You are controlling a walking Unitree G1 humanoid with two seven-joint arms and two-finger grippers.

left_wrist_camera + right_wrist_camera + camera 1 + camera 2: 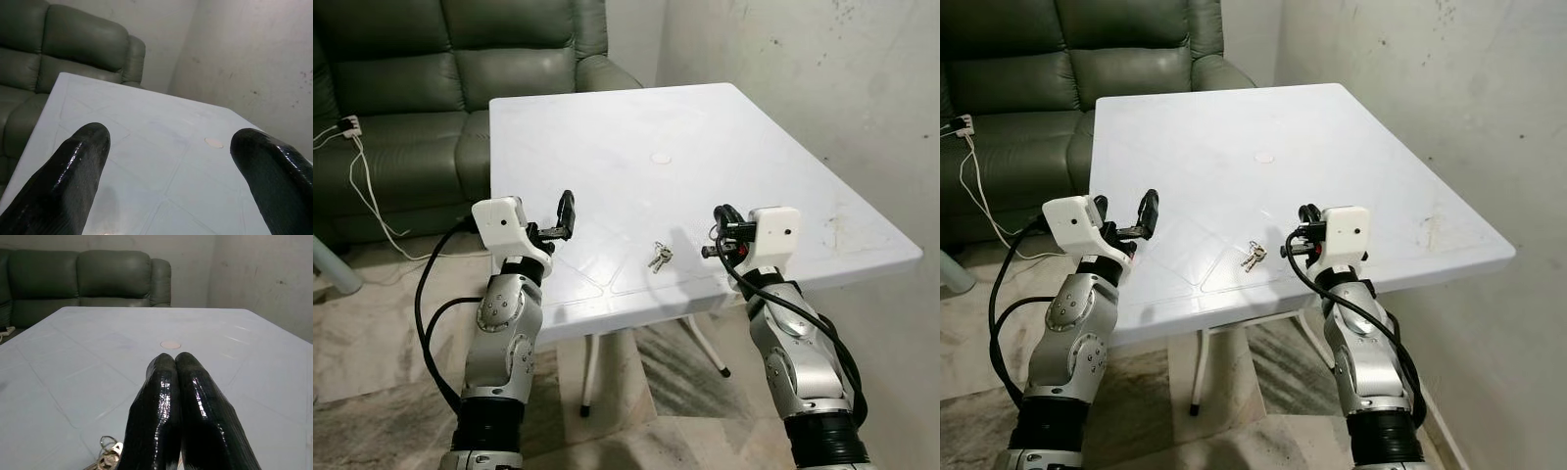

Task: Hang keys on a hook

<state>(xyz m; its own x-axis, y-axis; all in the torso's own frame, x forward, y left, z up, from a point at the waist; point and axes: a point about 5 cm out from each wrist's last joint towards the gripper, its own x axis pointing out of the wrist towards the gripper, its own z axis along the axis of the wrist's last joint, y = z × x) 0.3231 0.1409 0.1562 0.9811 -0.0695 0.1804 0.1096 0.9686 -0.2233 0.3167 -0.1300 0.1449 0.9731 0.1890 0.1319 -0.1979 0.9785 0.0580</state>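
Lying between both fingers: keys

table white | sofa dark green | keys silver

A white square plastic tabletop stands on thin white legs over a mottled marble floor. Behind it sits a dark green leather sofa, with a white cable trailing down its front. A scuffed off-white wall rises beside the tabletop.
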